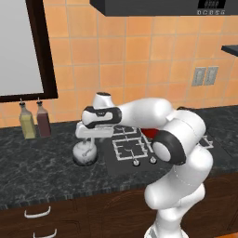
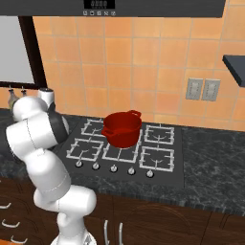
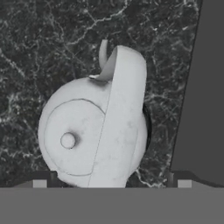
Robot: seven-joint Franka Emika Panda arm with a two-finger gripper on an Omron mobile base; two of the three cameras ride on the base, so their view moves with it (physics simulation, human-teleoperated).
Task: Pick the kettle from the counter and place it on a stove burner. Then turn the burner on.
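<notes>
The silver-grey kettle (image 1: 85, 153) stands upright on the dark marbled counter (image 1: 42, 162), just left of the black cooktop. My gripper (image 1: 88, 141) hangs directly over it, pointing down. In the hand view the kettle (image 3: 83, 135) appears from above, its lid knob to the left, its arched handle crossing the middle and its spout at the top. My gripper (image 3: 111, 183) is open, its fingertips (image 3: 39, 183) set wide on either side of the kettle's body and touching nothing. The nearest stove burner (image 1: 128, 148) lies right of the kettle; the same burner (image 2: 86, 149) is bare.
A red pot (image 2: 122, 128) sits on the middle burners of the cooktop (image 2: 167, 174). A row of round knobs (image 2: 114, 168) lines the cooktop's front edge. Two bottles (image 1: 35, 122) stand against the wall at the back left. The cooktop's edge (image 3: 201, 87) runs beside the kettle.
</notes>
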